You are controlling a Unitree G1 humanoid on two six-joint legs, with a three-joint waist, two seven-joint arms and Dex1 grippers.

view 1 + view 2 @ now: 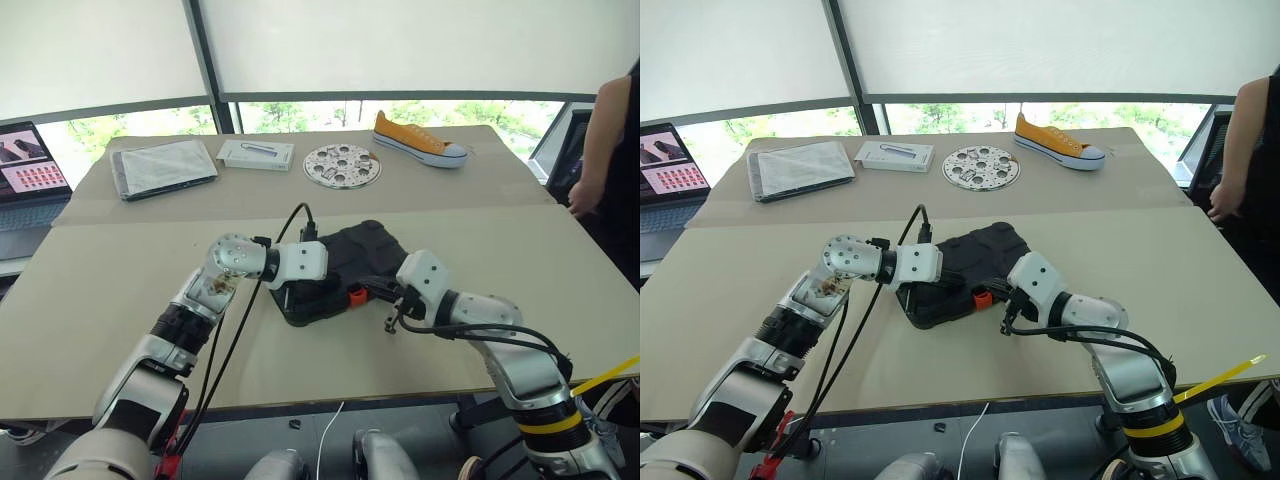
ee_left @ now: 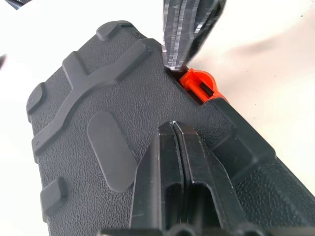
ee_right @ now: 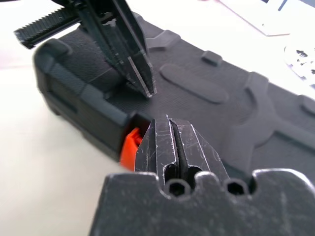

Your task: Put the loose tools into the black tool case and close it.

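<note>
Near the middle of the head view lies the black tool case (image 1: pixel 335 268), lid down, its orange latch (image 2: pixel 198 84) on the near edge. Both the left gripper (image 2: pixel 173 129) and right gripper (image 3: pixel 167 128) have their 2 fingers pressed together, holding nothing, tips over the lid beside the latch. Risk, as I judge it: if the latch has not clicked home, the lid could spring open, and a push could skid the case. The shell is pebbled hard plastic with raised ribs and oval bosses.
</note>
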